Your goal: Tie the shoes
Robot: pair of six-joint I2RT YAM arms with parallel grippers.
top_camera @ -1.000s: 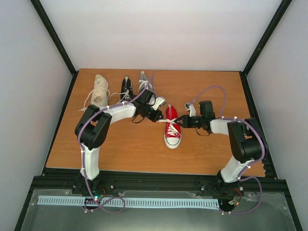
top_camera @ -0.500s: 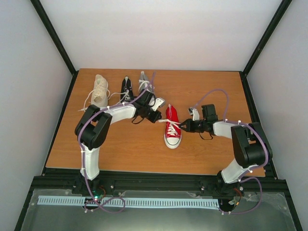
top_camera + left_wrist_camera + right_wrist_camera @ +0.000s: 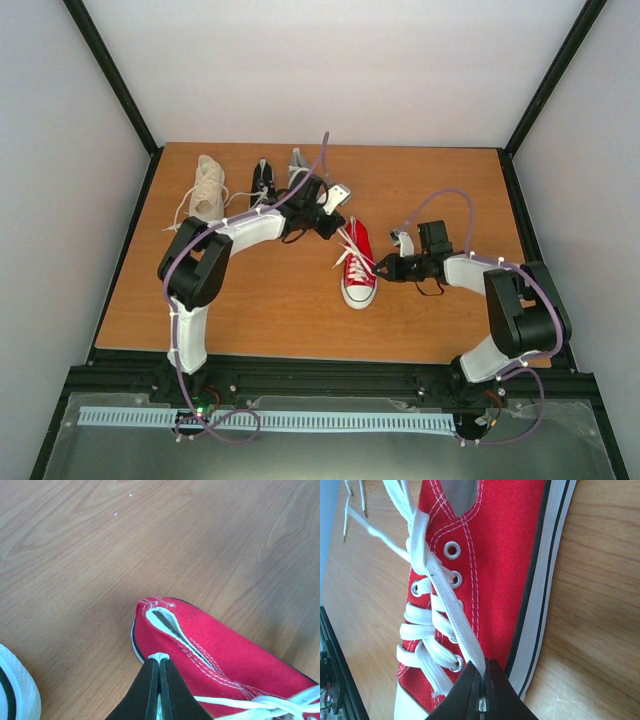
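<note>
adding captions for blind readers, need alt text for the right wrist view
The right gripper is shut on a white lace that runs straight up across the eyelets of a red sneaker. The sneaker lies on a wooden table.

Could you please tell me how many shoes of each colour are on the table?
Cream canvas high-top sneaker: 1
Black canvas sneaker: 1
Grey canvas sneaker: 1
Red canvas sneaker: 1
Total: 4 shoes
</note>
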